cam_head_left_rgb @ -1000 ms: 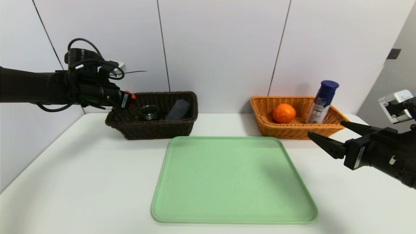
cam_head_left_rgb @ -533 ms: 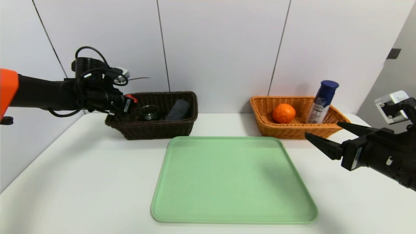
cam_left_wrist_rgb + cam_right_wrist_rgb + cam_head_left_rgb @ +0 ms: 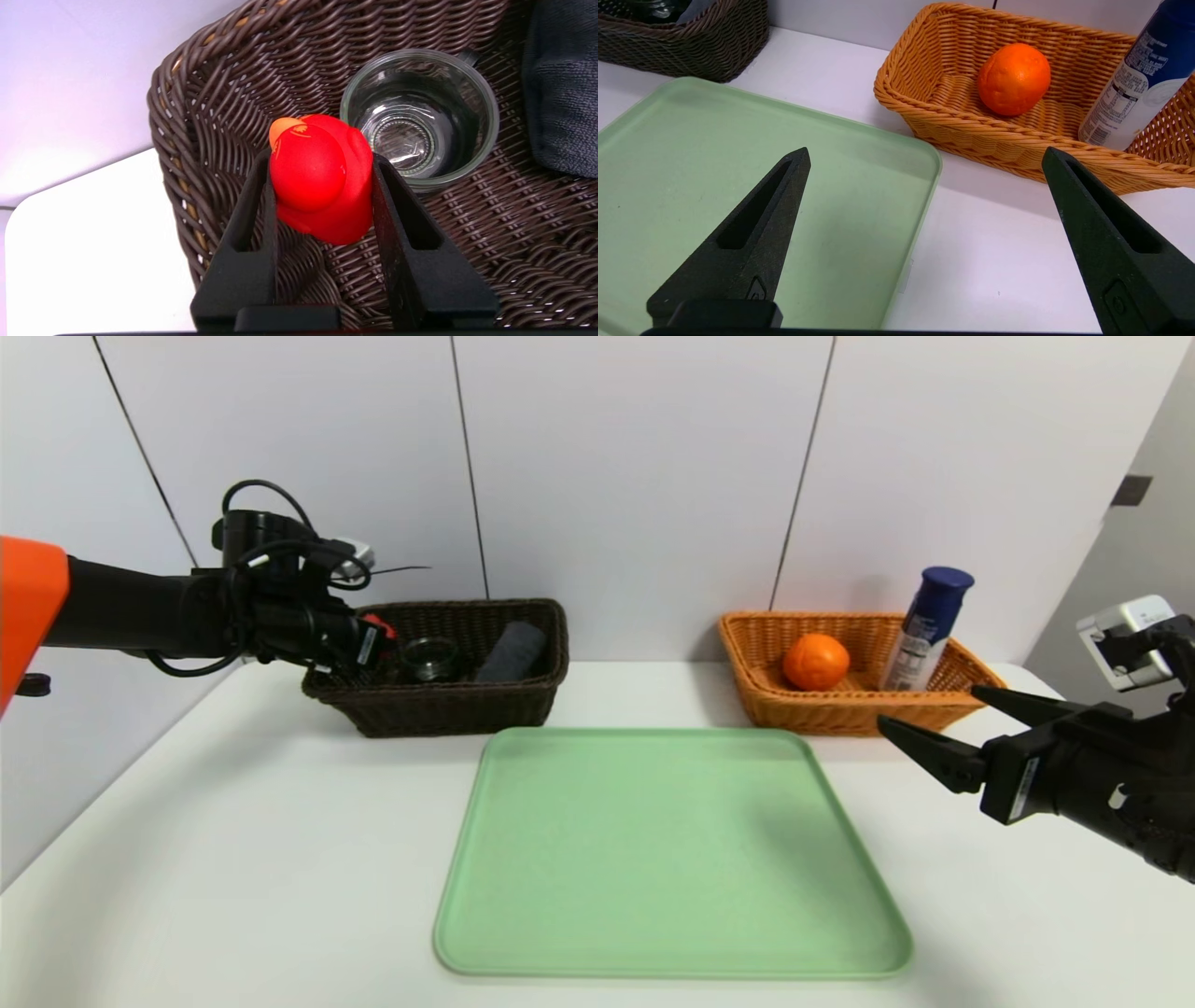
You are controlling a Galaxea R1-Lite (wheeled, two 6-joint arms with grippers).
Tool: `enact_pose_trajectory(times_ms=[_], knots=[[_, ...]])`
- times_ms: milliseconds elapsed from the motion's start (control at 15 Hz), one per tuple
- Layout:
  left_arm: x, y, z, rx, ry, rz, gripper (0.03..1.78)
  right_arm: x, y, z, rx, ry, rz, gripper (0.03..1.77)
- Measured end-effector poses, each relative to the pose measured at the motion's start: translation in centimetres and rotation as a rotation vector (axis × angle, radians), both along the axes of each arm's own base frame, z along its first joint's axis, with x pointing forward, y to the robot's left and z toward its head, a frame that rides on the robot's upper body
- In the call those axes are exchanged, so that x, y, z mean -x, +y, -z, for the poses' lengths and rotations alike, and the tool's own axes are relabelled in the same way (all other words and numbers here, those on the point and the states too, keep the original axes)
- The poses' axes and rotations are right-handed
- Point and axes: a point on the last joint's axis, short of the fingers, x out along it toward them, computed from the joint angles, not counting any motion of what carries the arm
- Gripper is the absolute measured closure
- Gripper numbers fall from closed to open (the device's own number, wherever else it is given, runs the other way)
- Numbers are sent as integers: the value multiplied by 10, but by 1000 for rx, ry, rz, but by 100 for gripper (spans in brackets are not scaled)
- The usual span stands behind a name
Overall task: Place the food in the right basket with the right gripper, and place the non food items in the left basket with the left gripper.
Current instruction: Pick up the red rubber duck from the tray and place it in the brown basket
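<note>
Two baskets on white table (image 3: 233, 821) by panelled wall (image 3: 635, 467). L gripper (image 3: 322, 186) clamping red duck toy (image 3: 320, 179) over dark basket (image 3: 439, 700). R gripper (image 3: 943, 728) wide, empty, near orange basket (image 3: 840, 709).

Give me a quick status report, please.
Left gripper shut on red duck toy, above dark basket. Right gripper open, idle beside orange basket. Nothing in the way.
</note>
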Motion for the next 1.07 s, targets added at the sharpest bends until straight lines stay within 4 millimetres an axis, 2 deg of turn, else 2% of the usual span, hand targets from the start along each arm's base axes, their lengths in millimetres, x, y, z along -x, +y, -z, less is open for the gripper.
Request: enact_pose_trajectory(times_ms=[267, 333, 467, 667, 1067], knots=[[0, 0, 0, -1, 0, 1, 121, -11, -5, -10, -12, -30, 40, 9], [0, 0, 0, -1, 0, 1, 115, -11, -5, -10, -11, -29, 43, 9], [1, 0, -1, 2, -3, 0, 92, -12, -6, -10, -10, -27, 46, 9], [2, 0, -5, 4, -11, -1, 66, -12, -6, -9, -7, -28, 46, 9], [10, 0, -20, 34, -39, -19, 37, -10, -6, -10, -7, -31, 46, 9]])
